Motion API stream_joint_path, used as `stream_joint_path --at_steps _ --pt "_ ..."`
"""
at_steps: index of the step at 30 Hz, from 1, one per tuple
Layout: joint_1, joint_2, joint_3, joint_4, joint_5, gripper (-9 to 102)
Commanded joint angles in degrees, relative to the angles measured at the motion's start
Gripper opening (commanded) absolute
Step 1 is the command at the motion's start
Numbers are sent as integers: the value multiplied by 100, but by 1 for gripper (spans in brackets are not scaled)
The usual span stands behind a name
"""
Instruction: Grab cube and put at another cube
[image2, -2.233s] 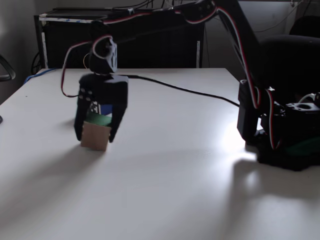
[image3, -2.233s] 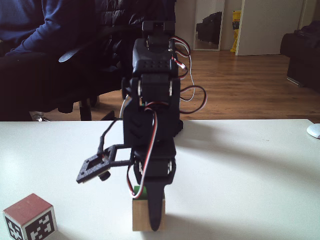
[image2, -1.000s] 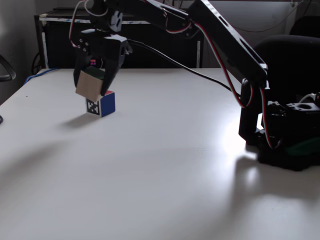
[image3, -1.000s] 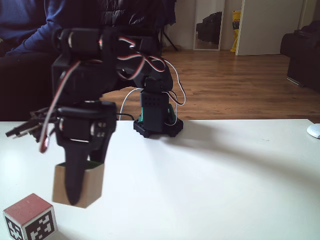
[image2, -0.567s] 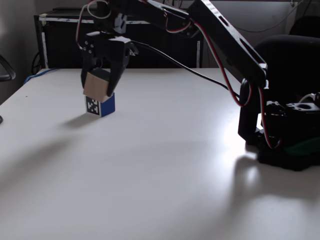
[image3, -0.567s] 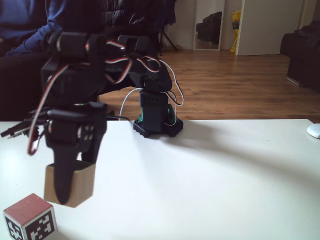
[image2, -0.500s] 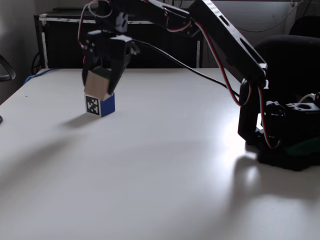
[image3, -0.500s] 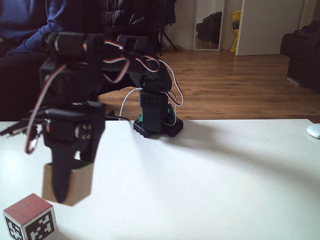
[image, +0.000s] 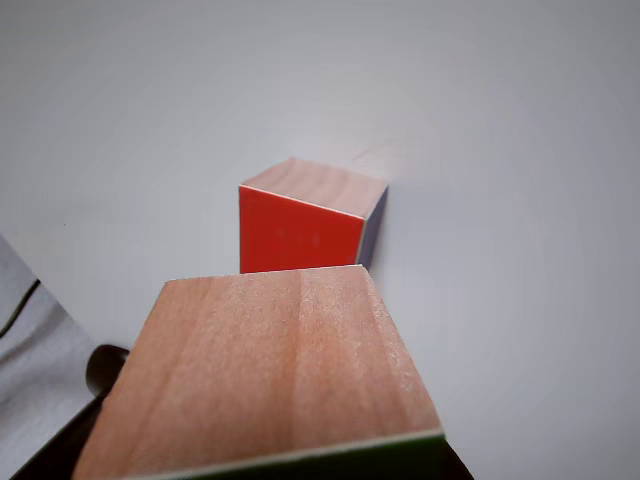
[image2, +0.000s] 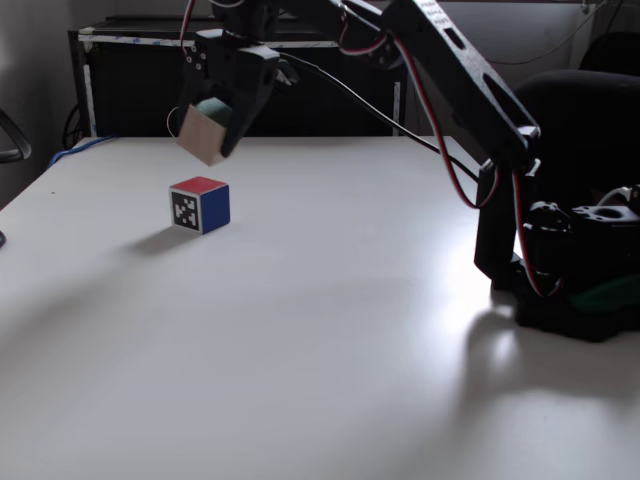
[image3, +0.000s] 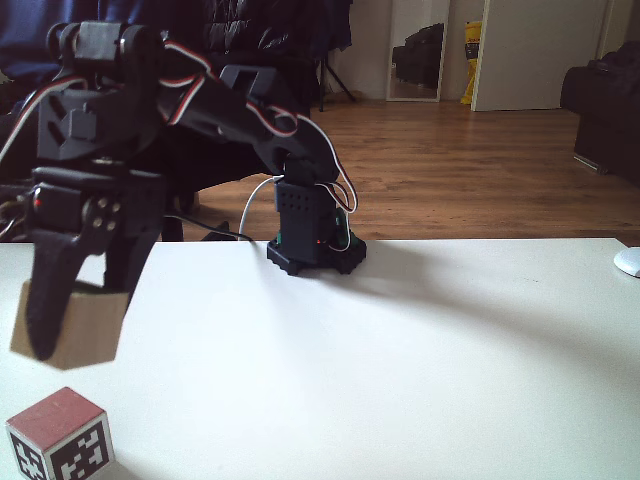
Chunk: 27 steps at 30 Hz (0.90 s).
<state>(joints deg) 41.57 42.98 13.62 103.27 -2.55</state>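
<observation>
With the cube (image2: 204, 132) pinched tilted in the jaws at the frame's upper left, above another cube (image2: 199, 204), a skewed release could tumble it onto the counter (image2: 330, 330).

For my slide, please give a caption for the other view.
Held wooden cube with green edge fills the foreground above a red-faced wooden cube on the white table.

White table (image2: 330, 330) carries another cube (image2: 200, 204) and the arm's base (image2: 575, 290)
</observation>
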Motion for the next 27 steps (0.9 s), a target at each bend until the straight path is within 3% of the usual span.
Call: stream_joint_path --at_steps 1,27 --pt "9 53 -378 26 26 12" --pt "-316 -668 -853 26 237 12"
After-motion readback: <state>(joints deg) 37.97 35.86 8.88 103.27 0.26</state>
